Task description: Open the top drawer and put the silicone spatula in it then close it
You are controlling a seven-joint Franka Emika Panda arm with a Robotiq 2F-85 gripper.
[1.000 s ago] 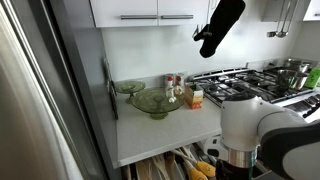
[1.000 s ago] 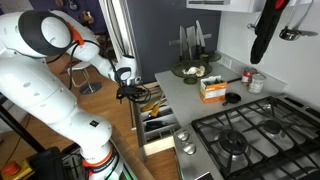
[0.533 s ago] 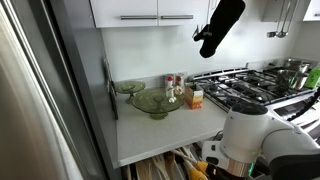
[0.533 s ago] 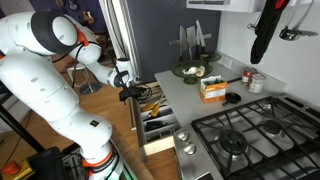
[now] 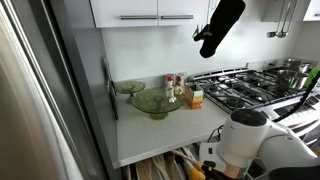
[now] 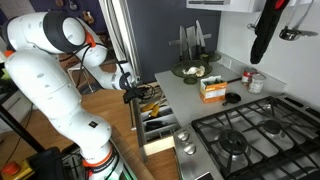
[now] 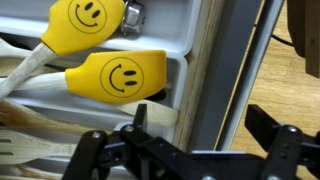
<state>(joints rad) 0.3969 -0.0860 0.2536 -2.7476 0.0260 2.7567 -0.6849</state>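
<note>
The top drawer (image 6: 157, 112) stands pulled out under the counter, and its dark grey front (image 7: 225, 70) runs up the wrist view. A yellow silicone spatula head with a smiley face (image 7: 122, 75) lies in the drawer's tray, with a second, similar one (image 7: 88, 20) behind it. My gripper (image 7: 203, 128) is open. Its two fingers straddle the drawer's front panel without touching it, one inside the drawer and one outside. In an exterior view the gripper (image 6: 133, 92) hangs at the drawer's outer end. The drawer's handle is not visible.
Wooden utensils (image 7: 25, 140) fill the drawer beside the spatulas. On the counter stand green glass bowls (image 5: 152, 100) and a small box (image 5: 195, 96). A gas stove (image 6: 245, 135) is beside them, a black oven mitt (image 5: 220, 25) hangs above, and a fridge (image 5: 40, 90) flanks the counter.
The arm has swung outward and lower. The gripper has moved only a little at the drawer's front edge. The drawer has stayed open.
</note>
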